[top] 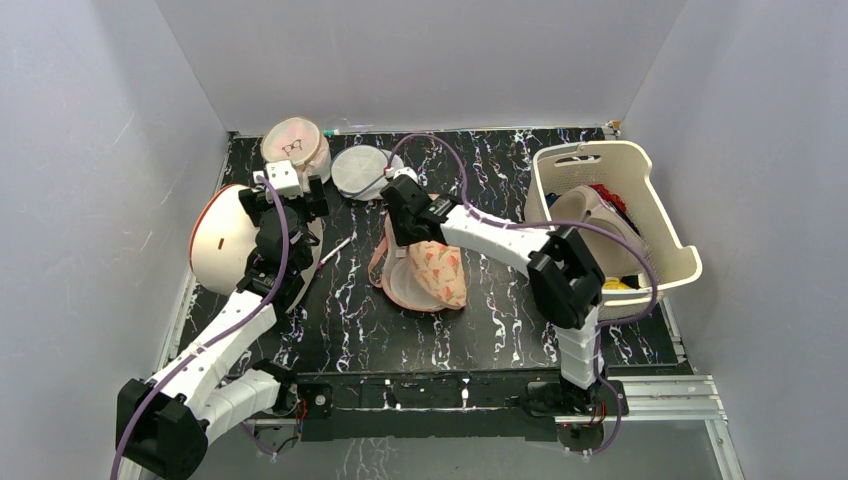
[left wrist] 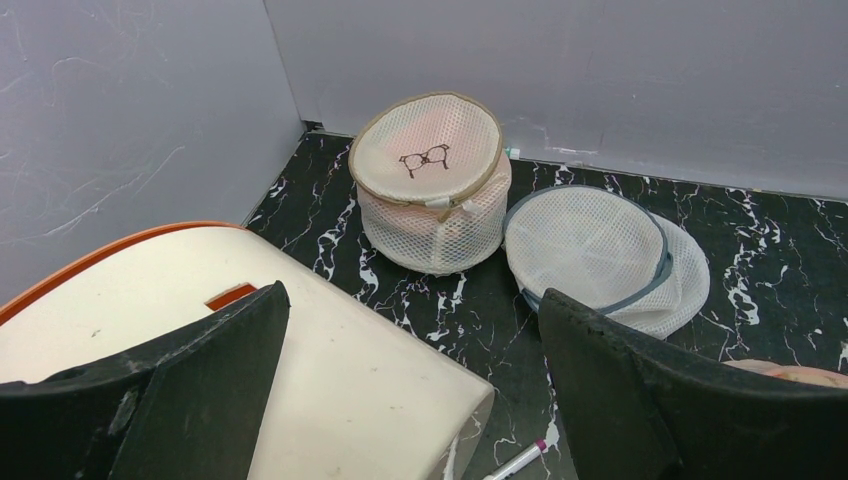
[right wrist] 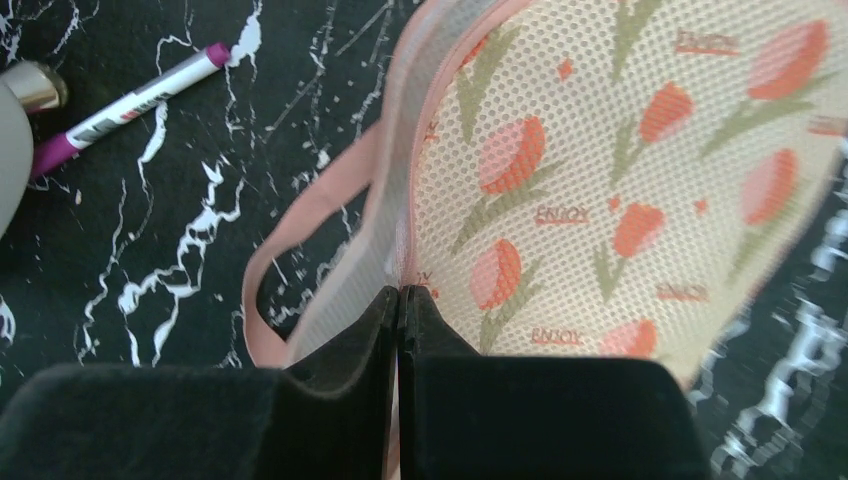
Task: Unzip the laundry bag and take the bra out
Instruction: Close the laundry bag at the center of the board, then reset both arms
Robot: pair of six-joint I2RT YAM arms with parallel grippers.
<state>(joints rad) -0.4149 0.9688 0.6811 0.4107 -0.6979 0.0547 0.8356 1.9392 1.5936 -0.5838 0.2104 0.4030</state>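
Observation:
The laundry bag (top: 440, 272) lies mid-table, peach mesh with red tulip prints (right wrist: 620, 170). Its pink-edged rim gapes on the left, showing a pale inner panel (right wrist: 330, 300). My right gripper (top: 398, 240) (right wrist: 400, 292) is shut on that rim at the zip seam, and the fingers hide any pull. No bra shows in the gap. A grey-brown domed piece (top: 580, 212) lies in the basket; I cannot tell if it is the bra. My left gripper (top: 285, 205) (left wrist: 412, 295) hangs open over a white bowl, holding nothing.
The overturned white bowl with an orange rim (top: 225, 235) (left wrist: 330, 380) sits at the left. A pink mesh pouch (top: 295, 145) (left wrist: 430, 180) and a white mesh pouch (top: 362, 172) (left wrist: 600, 255) stand at the back. A purple-capped pen (top: 335, 248) (right wrist: 130, 100) lies between. The cream basket (top: 670, 230) holds clothes at right.

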